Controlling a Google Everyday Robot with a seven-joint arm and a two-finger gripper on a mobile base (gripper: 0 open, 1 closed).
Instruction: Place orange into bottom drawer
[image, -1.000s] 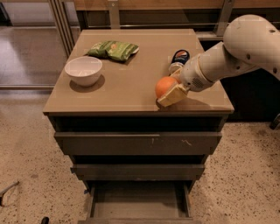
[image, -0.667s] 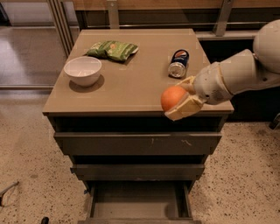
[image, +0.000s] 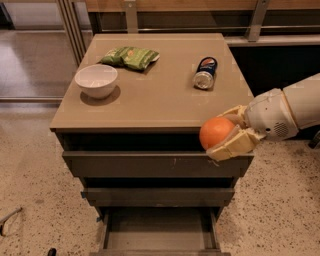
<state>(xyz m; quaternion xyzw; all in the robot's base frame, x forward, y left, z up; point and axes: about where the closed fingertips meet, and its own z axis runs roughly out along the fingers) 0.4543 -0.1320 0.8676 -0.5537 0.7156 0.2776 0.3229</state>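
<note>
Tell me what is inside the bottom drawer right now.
The open bottom drawer shows only bare grey floor; its back part is hidden beneath the drawer front above. The orange is not in it: the end effector holds it higher, before the top drawer front.

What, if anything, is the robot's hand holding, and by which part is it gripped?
The hand holds the orange, pinched between its two fingers, one on the far side and one on the near side, at the cabinet's front corner.
</note>
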